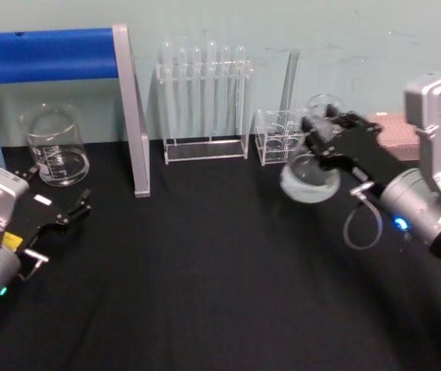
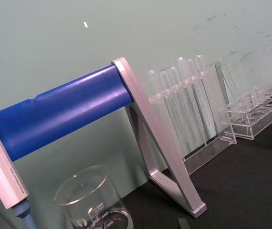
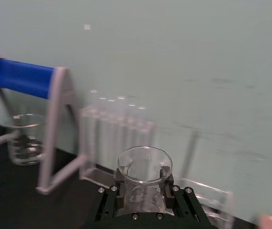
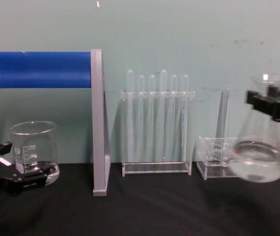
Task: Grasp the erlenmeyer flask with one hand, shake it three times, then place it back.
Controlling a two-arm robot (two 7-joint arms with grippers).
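Note:
The erlenmeyer flask (image 1: 309,179) is clear glass with a little liquid in its wide base. It hangs tilted above the black table at the right, its base blurred (image 4: 259,147). My right gripper (image 1: 323,127) is shut on the flask's neck just under the flared lip. The right wrist view shows the lip (image 3: 144,164) held between the black fingers (image 3: 118,188). In the chest view the right gripper (image 4: 272,103) clamps the neck from the right edge. My left gripper (image 1: 70,209) rests open on the table at the far left, holding nothing.
A glass beaker (image 1: 54,145) stands at the back left under a blue bar on a grey stand (image 1: 131,116). A test tube rack (image 1: 205,100) and a small clear rack (image 1: 271,139) line the back wall, close behind the flask. A pink box (image 1: 394,127) sits at the far right.

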